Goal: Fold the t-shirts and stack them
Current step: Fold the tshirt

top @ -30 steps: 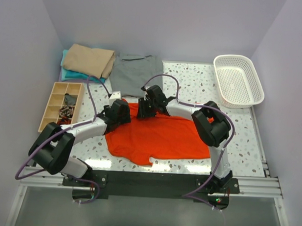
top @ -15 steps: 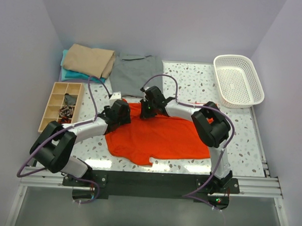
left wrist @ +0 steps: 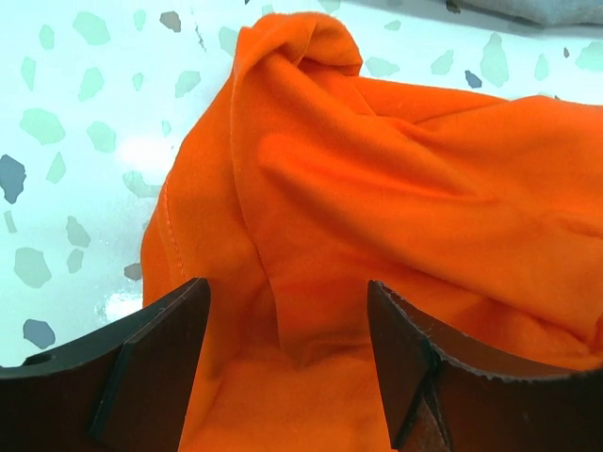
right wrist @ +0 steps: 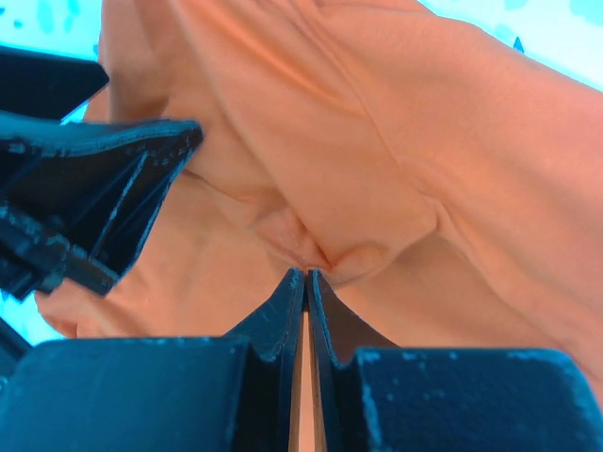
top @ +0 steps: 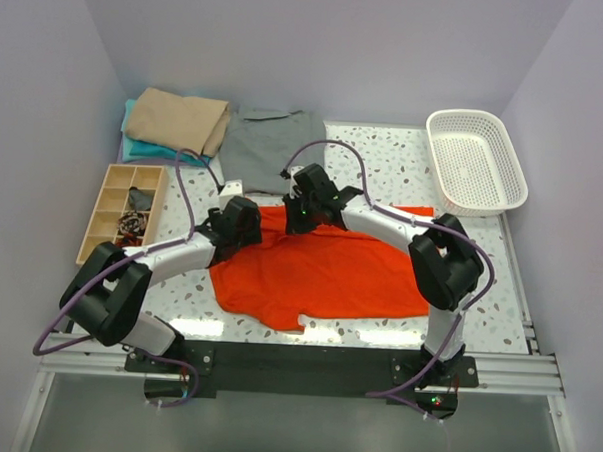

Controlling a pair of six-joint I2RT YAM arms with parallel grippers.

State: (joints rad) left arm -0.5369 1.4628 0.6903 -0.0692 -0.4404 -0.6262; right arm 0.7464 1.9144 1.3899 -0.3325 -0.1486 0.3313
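Seen from above, the orange-red t-shirt lies spread across the near middle of the worktop. Its far left edge is bunched where the left tool and the right tool meet it, close together. The grey t-shirt lies flat beyond it, and the folded tan t-shirt rests on the teal t-shirt at the far left corner. In the left wrist view the left tool is released, its fingers spread on either side of a raised ridge of orange cloth and gripping nothing. In the right wrist view the right tool is clenched on a small pinch of the same shirt at its very tips. This looks like the start of the first fold, with the far edge being taken up. Next, I judge, the left tool must close on its ridge. Then both should lift together and carry the edge over evenly, so the cloth neither slips free nor drags the whole shirt.
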